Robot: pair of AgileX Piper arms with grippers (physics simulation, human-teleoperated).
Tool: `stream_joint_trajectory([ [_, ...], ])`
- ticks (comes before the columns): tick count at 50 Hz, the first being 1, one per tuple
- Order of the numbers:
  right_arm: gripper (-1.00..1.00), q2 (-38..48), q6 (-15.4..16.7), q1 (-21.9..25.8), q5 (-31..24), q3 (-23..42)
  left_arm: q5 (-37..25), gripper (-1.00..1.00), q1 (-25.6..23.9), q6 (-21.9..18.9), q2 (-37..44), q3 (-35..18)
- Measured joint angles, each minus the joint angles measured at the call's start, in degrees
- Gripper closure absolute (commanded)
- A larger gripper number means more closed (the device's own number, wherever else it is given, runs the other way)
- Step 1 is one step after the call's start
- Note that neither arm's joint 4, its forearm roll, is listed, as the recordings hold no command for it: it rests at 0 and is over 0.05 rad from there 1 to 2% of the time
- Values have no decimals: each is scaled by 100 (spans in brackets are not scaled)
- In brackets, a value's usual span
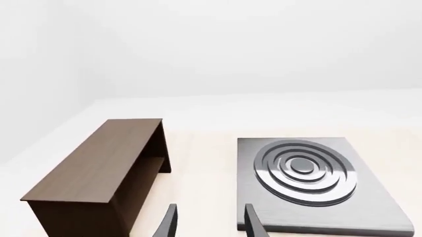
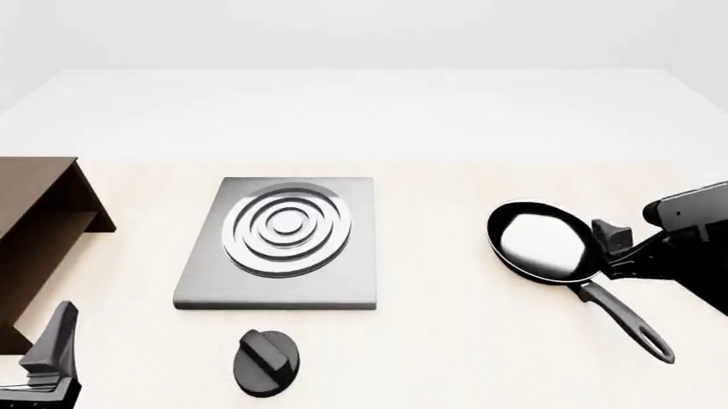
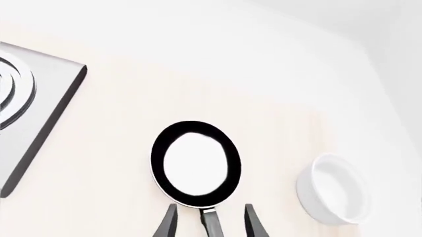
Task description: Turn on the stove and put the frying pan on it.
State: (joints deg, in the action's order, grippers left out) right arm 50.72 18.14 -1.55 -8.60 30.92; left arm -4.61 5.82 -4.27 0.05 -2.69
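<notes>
The stove [image 2: 285, 243] is a flat grey slab with silver rings, left of the table's middle; it also shows in the left wrist view [image 1: 310, 177]. Its round black knob [image 2: 266, 362] lies in front of it. The frying pan [image 2: 544, 241] sits on the table at the right, its handle [image 2: 626, 319] pointing toward the front right. My right gripper [image 3: 209, 223] is open, with its fingers on either side of the handle where it meets the pan [image 3: 195, 164], apart from it. My left gripper [image 2: 54, 341] is open and empty at the front left, short of the stove.
A brown wooden cabinet [image 2: 40, 221] stands at the left edge, also in the left wrist view [image 1: 99, 168]. A white bowl [image 3: 329, 190] sits beside the pan, away from the stove corner [image 3: 33, 108]; it does not show in the front view.
</notes>
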Motion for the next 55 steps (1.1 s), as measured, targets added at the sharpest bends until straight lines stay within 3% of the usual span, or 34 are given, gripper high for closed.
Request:
stream_joint_trajectory([
  [27,-100,864,265,-519,1489,-1172,-90,-100,80,63,-4,-50],
  [55,-100,2035,608,-865,2630,-1361,-138,-100,121,124,-3,-54],
])
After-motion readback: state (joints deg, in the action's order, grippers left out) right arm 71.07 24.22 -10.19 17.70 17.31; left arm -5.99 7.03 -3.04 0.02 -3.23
